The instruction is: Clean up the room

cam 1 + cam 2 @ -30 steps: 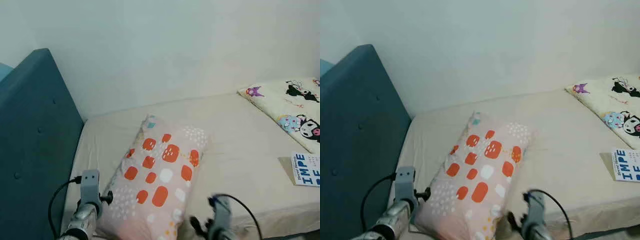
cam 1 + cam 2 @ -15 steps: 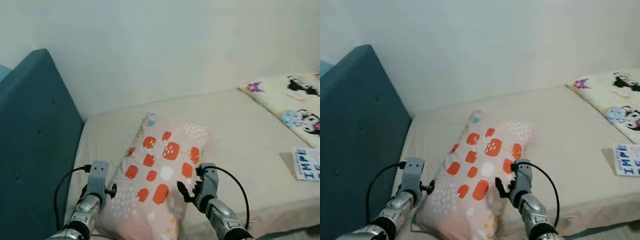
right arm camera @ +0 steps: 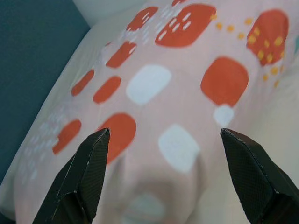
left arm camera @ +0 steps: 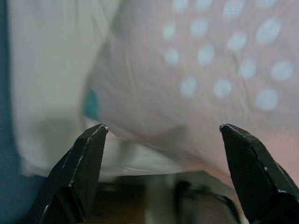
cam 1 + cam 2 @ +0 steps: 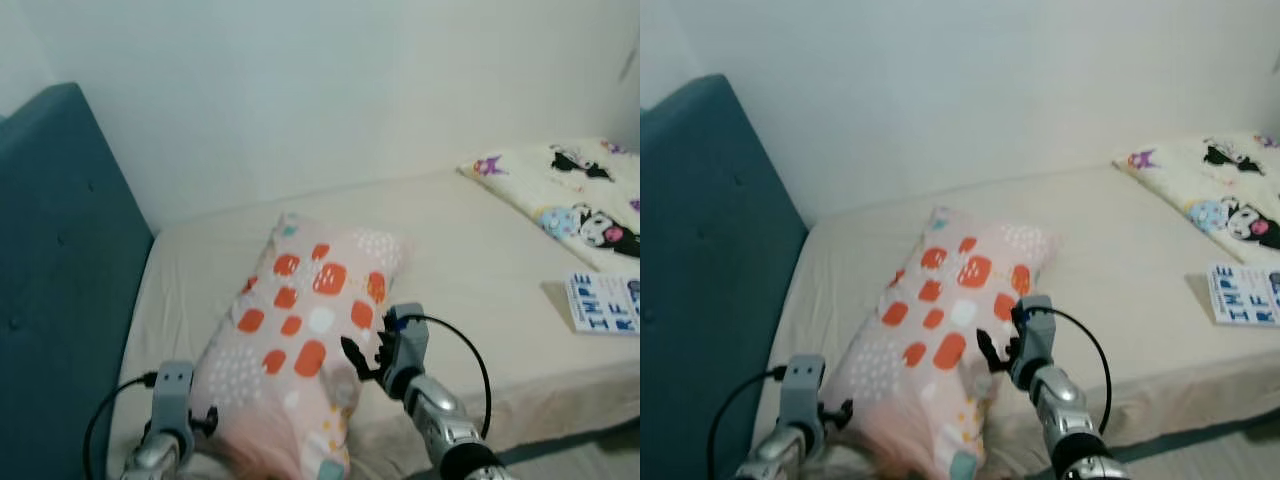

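A pink pillow [image 5: 300, 335] with orange and white patches lies slantwise on the bed, its near end hanging over the front edge. My right gripper [image 5: 356, 360] is open above the pillow's right side, with nothing between its spread fingers [image 3: 88, 177]. My left gripper [image 4: 162, 126] is open too, low at the pillow's near left corner [image 5: 215, 425]. In the left wrist view the dotted top of the pillow [image 4: 210, 79] lies just beyond the fingertips.
The bed's beige sheet [image 5: 480, 260] runs to the right. A teal headboard [image 5: 50, 270] stands on the left. A cartoon-print pillow [image 5: 570, 190] and a magazine with blue letters [image 5: 605, 302] lie at the right. A white wall is behind.
My right gripper has risen to the pillow's right side. My left arm has dropped lower at the near left corner. The camera has shifted slightly.
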### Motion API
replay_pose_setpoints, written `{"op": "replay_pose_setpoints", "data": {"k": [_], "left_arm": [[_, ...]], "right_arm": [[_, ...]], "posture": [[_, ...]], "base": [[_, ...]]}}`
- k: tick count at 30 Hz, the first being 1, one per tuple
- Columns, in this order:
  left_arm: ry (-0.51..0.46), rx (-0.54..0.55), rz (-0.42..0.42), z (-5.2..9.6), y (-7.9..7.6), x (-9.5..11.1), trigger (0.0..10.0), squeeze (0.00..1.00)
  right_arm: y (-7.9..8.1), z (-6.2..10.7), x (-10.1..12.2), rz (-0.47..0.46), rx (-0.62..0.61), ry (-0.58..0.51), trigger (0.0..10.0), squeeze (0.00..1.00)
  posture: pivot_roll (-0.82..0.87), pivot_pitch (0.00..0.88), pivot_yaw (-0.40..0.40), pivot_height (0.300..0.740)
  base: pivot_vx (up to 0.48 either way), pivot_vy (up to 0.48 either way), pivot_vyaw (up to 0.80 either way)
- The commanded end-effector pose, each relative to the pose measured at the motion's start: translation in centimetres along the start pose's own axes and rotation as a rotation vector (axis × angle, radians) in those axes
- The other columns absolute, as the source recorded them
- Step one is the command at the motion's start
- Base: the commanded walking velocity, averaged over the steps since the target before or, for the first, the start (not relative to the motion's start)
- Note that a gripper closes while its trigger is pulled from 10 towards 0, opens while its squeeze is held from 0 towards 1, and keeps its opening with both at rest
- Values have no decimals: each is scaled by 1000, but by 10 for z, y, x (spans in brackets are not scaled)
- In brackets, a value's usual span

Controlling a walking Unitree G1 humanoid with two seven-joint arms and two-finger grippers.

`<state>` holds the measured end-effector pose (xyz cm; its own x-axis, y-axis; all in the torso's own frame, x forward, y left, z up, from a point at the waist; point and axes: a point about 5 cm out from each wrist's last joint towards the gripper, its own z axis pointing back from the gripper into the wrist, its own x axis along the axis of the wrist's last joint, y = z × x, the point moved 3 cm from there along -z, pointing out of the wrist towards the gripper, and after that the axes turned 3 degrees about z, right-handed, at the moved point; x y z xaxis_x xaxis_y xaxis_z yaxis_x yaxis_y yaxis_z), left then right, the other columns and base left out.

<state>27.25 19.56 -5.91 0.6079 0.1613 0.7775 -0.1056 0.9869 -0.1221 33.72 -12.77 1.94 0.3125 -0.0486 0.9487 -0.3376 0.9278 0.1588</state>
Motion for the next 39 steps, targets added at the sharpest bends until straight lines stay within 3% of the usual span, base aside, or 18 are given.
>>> {"op": "replay_pose_setpoints", "data": {"k": [1,2,7,10,12,13,14,16,18,19,25,32,35,38,39], "left_arm": [[-31,-16,74,-1,-1,6,10000,0],[-65,-41,141,-3,-5,15,10000,0],[-168,-115,261,-7,-15,43,10000,0],[-325,-211,383,-8,-23,89,10000,0],[-402,-258,434,-7,-25,114,10000,0],[-402,-258,434,-7,-25,114,10000,0],[-453,-298,464,-5,-28,131,10000,0],[-453,-298,464,-5,-28,131,10000,0],[-510,-381,482,-1,-35,157,10000,0],[-510,-381,482,-1,-35,157,10000,0],[-494,-447,395,-1,-49,173,10000,0],[-542,-464,372,4,-61,215,10000,0],[-538,-463,373,5,-64,222,10000,0],[-517,-471,362,5,-73,231,10000,0],[-522,-499,396,7,-81,239,10000,0]], "right_arm": [[5,0,1,2,23,-16,10000,0],[6,0,2,0,28,-25,10000,0],[10,2,1,-12,42,-42,10000,0],[15,5,-2,-21,53,-52,10000,0],[18,6,-4,-33,62,-58,10000,0],[18,6,-4,-33,62,-58,10000,0],[22,7,-7,-40,76,-49,10000,0],[22,7,-7,-40,76,-49,10000,0],[34,11,-17,-52,111,-25,10000,0],[34,11,-17,-52,111,-25,10000,0],[57,29,-29,-75,170,-18,10000,0],[78,54,-28,-115,218,-43,10000,0],[82,59,-26,-121,226,-50,10000,0],[89,67,-19,-134,239,-66,10000,0],[94,71,-14,-148,255,-81,10000,0]], "posture": [[-183,57,41,611],[-183,57,41,611],[-183,71,51,611],[-179,88,63,611],[-178,103,69,611],[-178,103,69,611],[-176,110,73,611],[-176,110,73,611],[-167,169,79,601],[-167,169,79,601],[-184,280,97,581],[-221,368,124,561],[-229,379,134,556],[-239,393,145,546],[-244,395,148,536]], "base": [[0,0,0],[0,0,0],[0,0,0],[0,0,0],[0,0,0],[0,0,0],[0,0,0],[0,0,0],[0,0,0],[0,0,0],[0,0,0],[0,0,0],[0,0,0],[0,0,0],[0,0,0]]}}
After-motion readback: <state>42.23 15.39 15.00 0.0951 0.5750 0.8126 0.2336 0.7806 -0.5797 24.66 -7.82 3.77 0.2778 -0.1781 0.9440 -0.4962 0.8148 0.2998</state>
